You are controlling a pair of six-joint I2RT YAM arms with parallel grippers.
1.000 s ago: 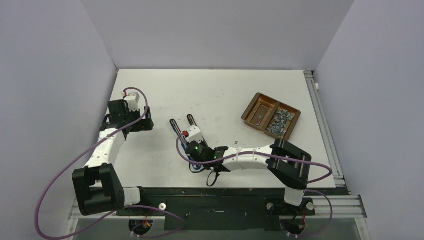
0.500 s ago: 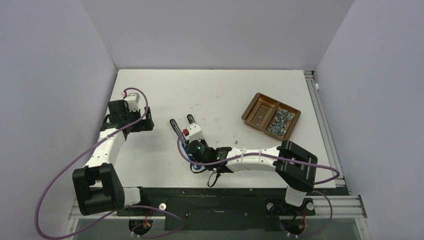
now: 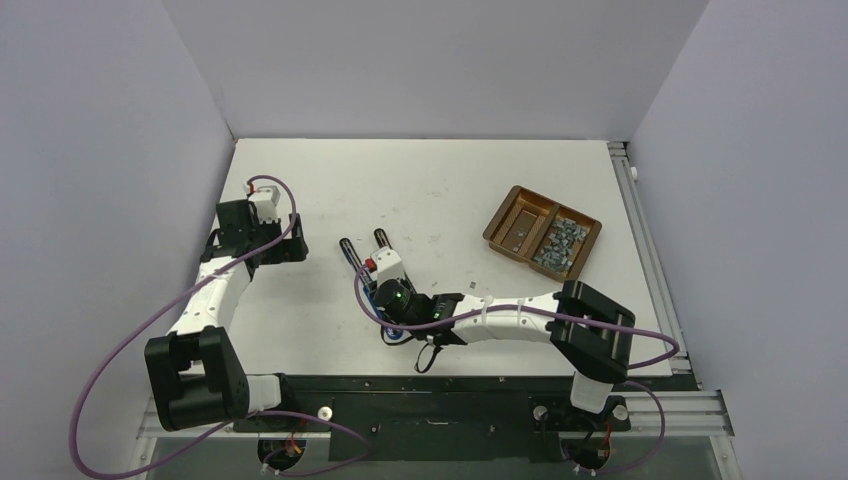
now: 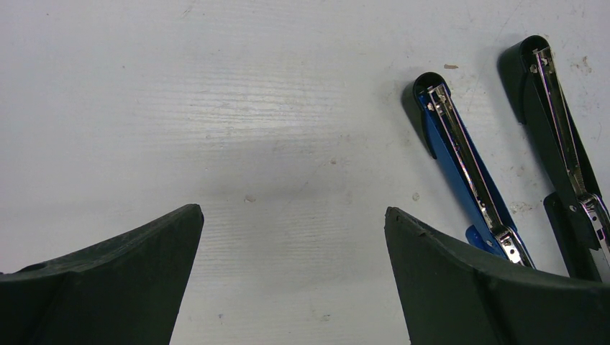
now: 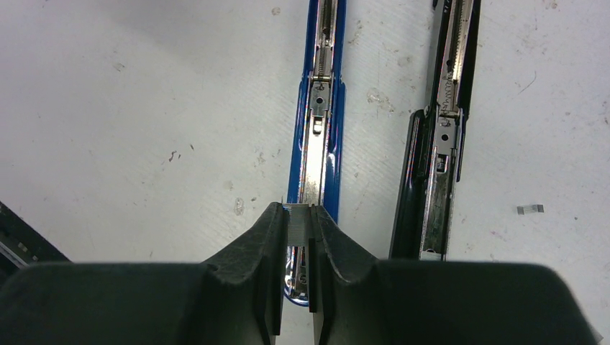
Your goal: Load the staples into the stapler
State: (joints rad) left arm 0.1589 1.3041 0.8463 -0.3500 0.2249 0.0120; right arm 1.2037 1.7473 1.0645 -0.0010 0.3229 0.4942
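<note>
Two staplers lie opened flat side by side, a blue stapler (image 5: pixel 319 122) and a black stapler (image 5: pixel 440 165), each with its metal channel facing up. My right gripper (image 5: pixel 296 215) is shut on a short grey strip of staples (image 5: pixel 297 220), held directly over the blue stapler's channel near its front end. In the top view the right gripper (image 3: pixel 383 283) sits over the staplers. My left gripper (image 4: pixel 291 212) is open and empty over bare table, left of the blue stapler (image 4: pixel 460 158) and the black stapler (image 4: pixel 561 136). More staples (image 3: pixel 560 243) fill one tray compartment.
A brown two-compartment tray (image 3: pixel 520 215) stands at the right of the table. One loose staple piece (image 5: pixel 529 209) lies on the table right of the black stapler. The left arm (image 3: pixel 215 290) stretches along the left side.
The right arm's elbow has shifted a little to the right. Its gripper stays shut on the strip over the blue stapler. The left arm has not moved.
</note>
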